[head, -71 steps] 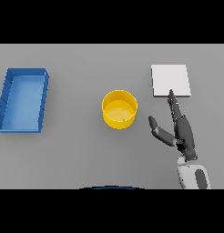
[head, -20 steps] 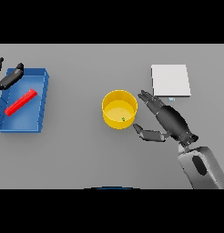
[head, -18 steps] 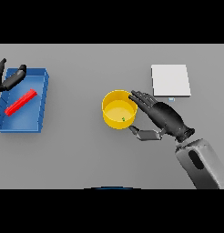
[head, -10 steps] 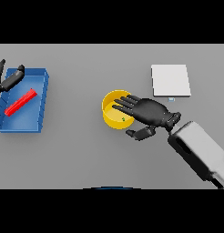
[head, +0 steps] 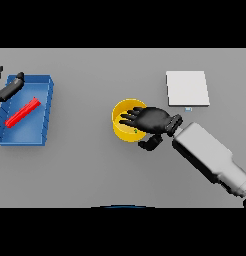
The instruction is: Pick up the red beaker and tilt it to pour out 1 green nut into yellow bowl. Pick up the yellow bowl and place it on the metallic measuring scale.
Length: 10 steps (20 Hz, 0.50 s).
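Yellow is the bowl (head: 126,121), which stands on the grey table (head: 95,165) near the middle, and inside it a small green nut (head: 136,131) shows beside the fingertips. The right hand (head: 152,121) lies over the right part of the bowl, its fingers spread and almost straight across the opening, while the thumb curls below, just outside the rim; I judge that the grip is not closed yet. To do this step well, the fingers should come down over the rim and the thumb press from outside, so that the wall is pinched firmly before any lift, and the bowl should stay level so the nut does not roll out. The scale (head: 188,88), a pale square plate, is up and to the right of the bowl, near but apart from it, and the way between them has nothing on it. The forearm comes in from the lower right, so the lift must go a little upward first to pass the edge of the scale. Far on the left a blue tray (head: 45,115) holds the red beaker (head: 23,112), lying down, and the left hand (head: 9,88) shows at its upper left edge with relaxed fingers, holding nothing.
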### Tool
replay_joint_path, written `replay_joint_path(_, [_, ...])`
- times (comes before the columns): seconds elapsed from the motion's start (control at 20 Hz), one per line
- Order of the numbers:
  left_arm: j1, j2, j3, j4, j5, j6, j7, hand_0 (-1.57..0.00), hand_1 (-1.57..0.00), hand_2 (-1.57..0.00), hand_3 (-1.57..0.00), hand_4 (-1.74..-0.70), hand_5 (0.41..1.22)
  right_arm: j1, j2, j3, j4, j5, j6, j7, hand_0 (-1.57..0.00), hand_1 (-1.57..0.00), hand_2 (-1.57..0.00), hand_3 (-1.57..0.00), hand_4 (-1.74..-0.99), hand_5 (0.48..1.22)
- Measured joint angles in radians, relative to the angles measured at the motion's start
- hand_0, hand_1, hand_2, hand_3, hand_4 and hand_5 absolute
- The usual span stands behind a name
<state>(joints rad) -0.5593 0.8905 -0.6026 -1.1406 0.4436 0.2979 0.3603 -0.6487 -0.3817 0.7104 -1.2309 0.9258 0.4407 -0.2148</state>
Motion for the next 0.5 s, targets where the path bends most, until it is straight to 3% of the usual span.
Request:
replay_joint_path(0.35, [0.007, 0.011, 0.014, 0.002, 0.01, -0.011, -0.032, 0.0, 0.0, 0.0, 0.0, -0.72, 0.685, -0.043, 0.046, 0.012, 0.061, -0.01, 0.058, 0.024, 0.0, 0.0, 0.0, -0.02, -1.319, 0.787])
replay_joint_path(0.4, [0.006, 0.008, 0.006, -0.005, 0.005, -0.005, -0.02, 0.0, 0.0, 0.0, 0.0, -0.71, 0.686, -0.044, 0.058, 0.006, 0.072, -0.012, 0.066, 0.051, 0.0, -0.02, -0.02, -0.04, -1.336, 0.81])
replay_joint_path(0.5, [0.022, 0.016, 0.009, -0.013, 0.009, -0.004, -0.029, 0.0, 0.0, 0.0, 0.0, -0.71, 0.691, -0.038, 0.056, 0.008, 0.077, -0.009, 0.069, 0.057, -0.29, -0.24, -0.18, -0.17, -1.387, 0.873])
